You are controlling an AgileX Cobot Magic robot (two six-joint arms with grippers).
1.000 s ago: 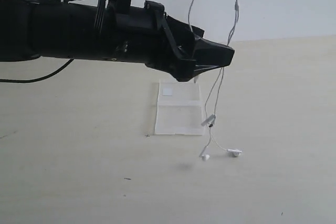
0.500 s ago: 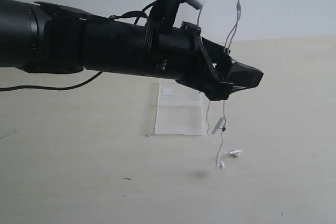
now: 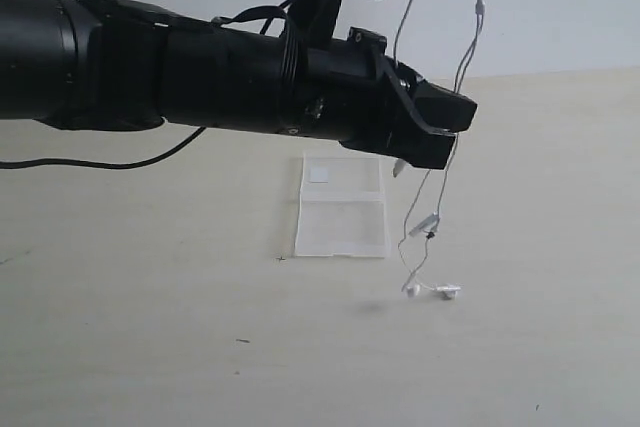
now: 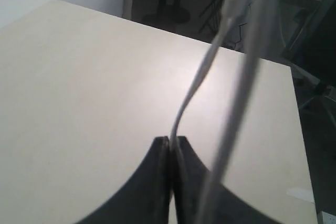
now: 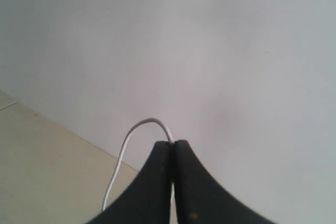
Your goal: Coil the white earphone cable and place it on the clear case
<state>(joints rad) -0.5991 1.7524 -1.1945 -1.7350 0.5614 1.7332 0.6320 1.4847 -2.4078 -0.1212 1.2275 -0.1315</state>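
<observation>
The white earphone cable [image 3: 476,17] hangs in two thin strands from above the exterior view's top edge. Its inline remote [image 3: 425,224] dangles right of the clear case [image 3: 340,209]. One earbud touches the table below it; the other hangs in the air. The flat case lies on the table with its white label [image 3: 319,174] at the far end. My left gripper [image 3: 452,137] reaches across above the case's right edge, shut on the cable [image 4: 195,85]. My right gripper [image 5: 173,143] is shut on a loop of cable [image 5: 126,142]; it is above the exterior frame.
The pale table [image 3: 150,327] runs back to a white wall [image 3: 560,7]. My thick black left arm [image 3: 200,77] spans the left and middle of the exterior view, hiding the table behind it. Its black lead [image 3: 100,162] droops at the left.
The left gripper swung right and down, then came back up and slightly left. The hanging strands shifted right, and the remote and one earbud swung rightward with them.
</observation>
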